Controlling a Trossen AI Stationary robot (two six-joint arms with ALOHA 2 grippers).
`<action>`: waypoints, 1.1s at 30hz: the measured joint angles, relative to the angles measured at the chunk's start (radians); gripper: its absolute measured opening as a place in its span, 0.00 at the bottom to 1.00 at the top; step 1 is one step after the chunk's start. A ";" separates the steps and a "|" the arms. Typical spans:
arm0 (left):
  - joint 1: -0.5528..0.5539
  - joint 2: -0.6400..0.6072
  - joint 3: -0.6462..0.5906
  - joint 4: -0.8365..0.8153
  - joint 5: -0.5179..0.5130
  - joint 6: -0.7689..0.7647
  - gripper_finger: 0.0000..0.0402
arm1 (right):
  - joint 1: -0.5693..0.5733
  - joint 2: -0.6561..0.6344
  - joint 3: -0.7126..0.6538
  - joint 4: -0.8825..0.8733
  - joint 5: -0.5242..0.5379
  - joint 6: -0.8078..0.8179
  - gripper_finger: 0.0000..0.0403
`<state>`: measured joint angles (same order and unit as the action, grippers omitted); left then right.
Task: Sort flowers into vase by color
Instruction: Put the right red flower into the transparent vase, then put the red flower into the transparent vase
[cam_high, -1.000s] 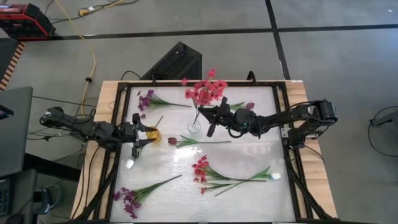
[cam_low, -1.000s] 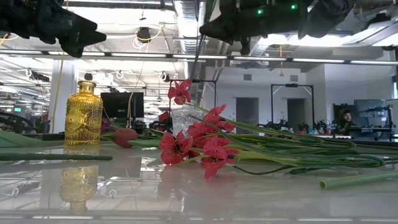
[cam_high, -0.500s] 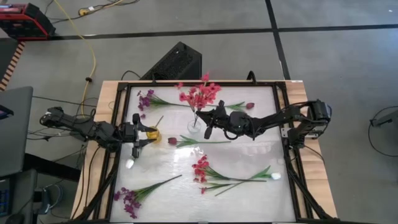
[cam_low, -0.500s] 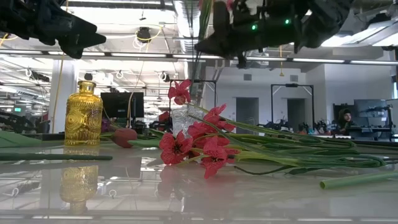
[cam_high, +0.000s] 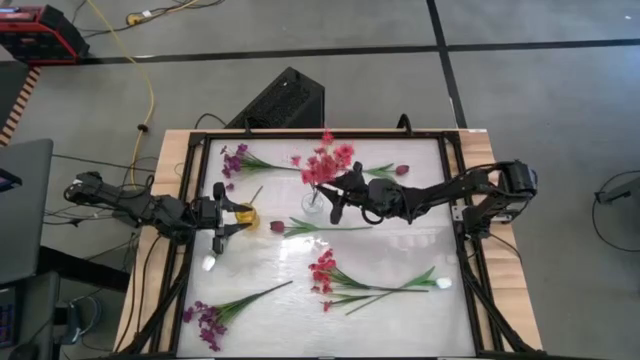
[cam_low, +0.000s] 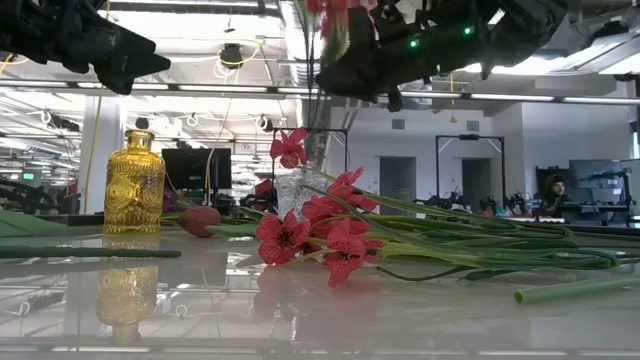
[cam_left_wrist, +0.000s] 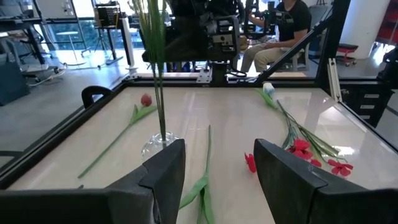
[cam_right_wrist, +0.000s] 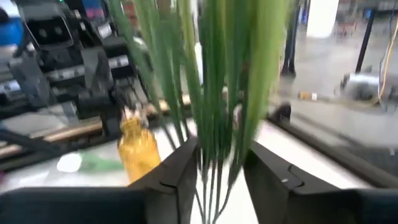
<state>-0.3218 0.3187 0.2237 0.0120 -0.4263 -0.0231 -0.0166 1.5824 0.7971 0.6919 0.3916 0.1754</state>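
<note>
Behind green stems (cam_right_wrist: 214, 93), clear vase hidden from right claw (cam_right_wrist: 217, 171)

The right gripper (cam_high: 334, 196) jaws have parted around the red-pink sprigs (cam_high: 328, 163).

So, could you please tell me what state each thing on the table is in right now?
Red-pink sprig: upright, stems in clear vase.
Right gripper: beside the vase, fingers apart around the stems.
Left gripper: open, next to amber bottle.
Amber bottle: upright, empty.
Purple sprig: lying flat.
</note>
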 joint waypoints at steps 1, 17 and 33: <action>0.000 0.000 0.000 0.000 0.000 0.000 0.45 | -0.002 -0.020 0.000 -0.051 -0.004 0.022 0.41; 0.000 -0.001 0.000 0.015 -0.005 -0.005 0.45 | -0.013 -0.343 0.071 -0.890 -0.248 0.204 0.58; 0.000 0.000 0.000 0.025 -0.004 0.003 0.45 | 0.329 -0.352 0.174 -1.343 -0.435 0.451 0.57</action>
<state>-0.3219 0.3183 0.2237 0.0372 -0.4301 -0.0196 0.3126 1.2306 0.9714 -0.6509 -0.0430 0.6261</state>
